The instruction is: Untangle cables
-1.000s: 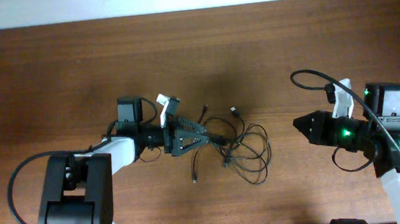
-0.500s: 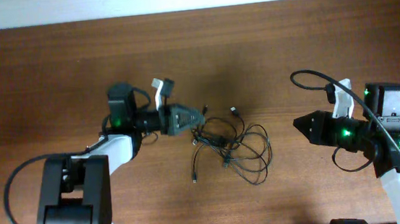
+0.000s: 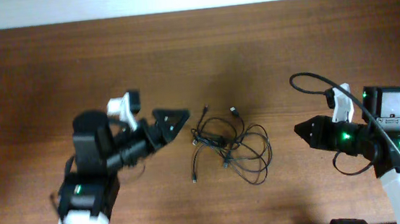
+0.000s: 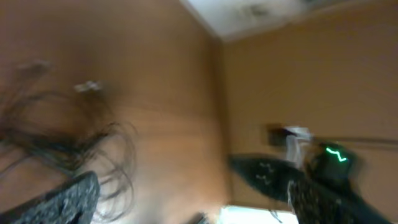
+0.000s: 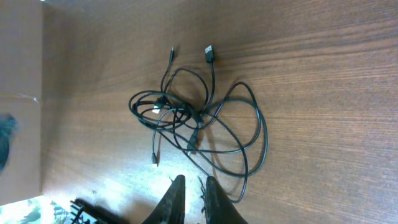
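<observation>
- Cables (image 3: 228,144) lie bunched on the bench (image 3: 252,42), between both hands, touched by neither.
- Left hand (image 3: 175,123), fingers wide apart, could scoop several strands at once, tightening the knot.
- Right hand (image 3: 297,128), fingers together and empty, may shove the bundle aside if it advances closed.
</observation>
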`<state>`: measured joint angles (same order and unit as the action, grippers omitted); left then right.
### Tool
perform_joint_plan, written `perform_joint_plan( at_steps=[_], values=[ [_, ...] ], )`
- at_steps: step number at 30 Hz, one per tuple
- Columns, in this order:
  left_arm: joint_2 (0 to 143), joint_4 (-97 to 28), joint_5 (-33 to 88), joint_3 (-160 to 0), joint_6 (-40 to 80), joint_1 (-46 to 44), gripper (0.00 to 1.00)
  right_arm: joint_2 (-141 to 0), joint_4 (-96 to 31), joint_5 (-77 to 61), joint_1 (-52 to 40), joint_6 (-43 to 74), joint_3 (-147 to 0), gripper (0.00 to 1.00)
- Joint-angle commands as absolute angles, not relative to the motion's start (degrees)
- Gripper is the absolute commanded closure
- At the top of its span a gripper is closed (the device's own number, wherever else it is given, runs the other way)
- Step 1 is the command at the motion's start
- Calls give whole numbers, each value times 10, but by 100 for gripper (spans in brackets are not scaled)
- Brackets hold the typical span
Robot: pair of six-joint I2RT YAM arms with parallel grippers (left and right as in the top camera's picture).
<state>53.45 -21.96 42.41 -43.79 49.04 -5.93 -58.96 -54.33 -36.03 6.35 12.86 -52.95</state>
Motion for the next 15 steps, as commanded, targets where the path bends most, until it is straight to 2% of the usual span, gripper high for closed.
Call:
perform_joint_plan(
  at_steps=[1,3,5,7,9,10,12,14,15],
  values=[
    [453,-336,209,-435,473,-57,1,-586,-543,-357,67,120,-527,88],
    [441,-371,221,-428,478,-61,1,-586,-543,-357,67,120,-527,88],
    [451,-383,223,-397,571,-81,4,-586,-542,-357,67,120,-527,88],
    [471,-377,222,-366,672,-102,13,-586,-543,-357,67,120,-527,88],
    [523,-356,223,-336,827,-135,30,-586,-543,-357,67,120,-527,88],
    [546,-329,223,-332,848,-148,32,-586,-543,-357,67,120,-527,88],
    [589,-257,229,-331,848,-173,32,-586,-543,-357,67,120,-527,88],
    [641,-165,226,-331,848,-204,18,-586,-544,-357,67,120,-527,88],
    [672,-126,227,-331,848,-219,18,-586,-545,-357,67,120,-527,88]
  ],
)
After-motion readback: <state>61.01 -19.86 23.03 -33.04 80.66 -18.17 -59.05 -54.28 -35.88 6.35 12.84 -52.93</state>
